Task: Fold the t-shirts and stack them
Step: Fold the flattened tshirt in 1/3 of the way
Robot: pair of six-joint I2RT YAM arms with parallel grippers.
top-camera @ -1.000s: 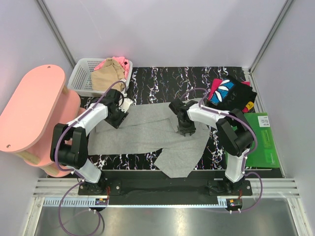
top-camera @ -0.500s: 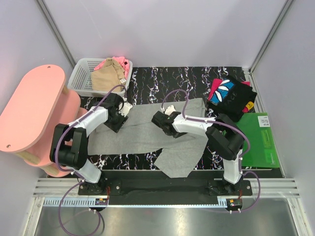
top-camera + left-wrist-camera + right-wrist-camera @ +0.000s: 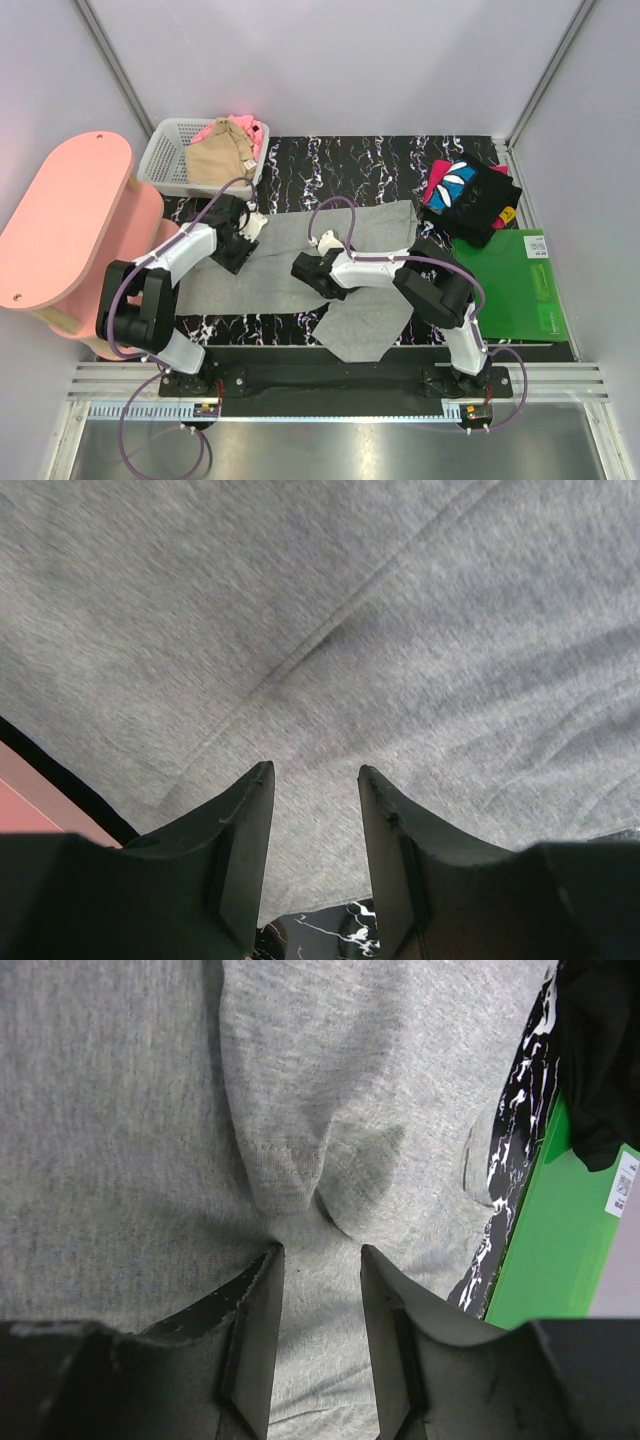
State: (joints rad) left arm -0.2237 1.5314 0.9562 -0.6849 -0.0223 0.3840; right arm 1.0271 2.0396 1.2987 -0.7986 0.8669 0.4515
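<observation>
The large light-grey t-shirt (image 3: 300,265) lies spread on the black marbled mat (image 3: 330,160), with a flap hanging toward the near edge. My left gripper (image 3: 240,246) is open over its left part; the left wrist view shows grey cloth (image 3: 320,630) under the open fingers (image 3: 240,830). My right gripper (image 3: 306,272) is open, low over the shirt's middle; the right wrist view shows a pucker in the cloth (image 3: 290,1160) just past the fingertips (image 3: 262,1290). The tan tee (image 3: 215,158) and the pink tee (image 3: 238,128) lie in the basket. The black printed tee (image 3: 468,193) lies at the right rear.
A white lattice basket (image 3: 165,160) stands at the rear left. A pink oval stool (image 3: 65,220) stands at the left. A flat green board (image 3: 525,285) lies at the right and also shows in the right wrist view (image 3: 560,1240). Grey walls close in the back and sides.
My right gripper has turned and shifted slightly left over the grey t-shirt's middle. The shirt's near flap has stayed in place. My left gripper has barely moved.
</observation>
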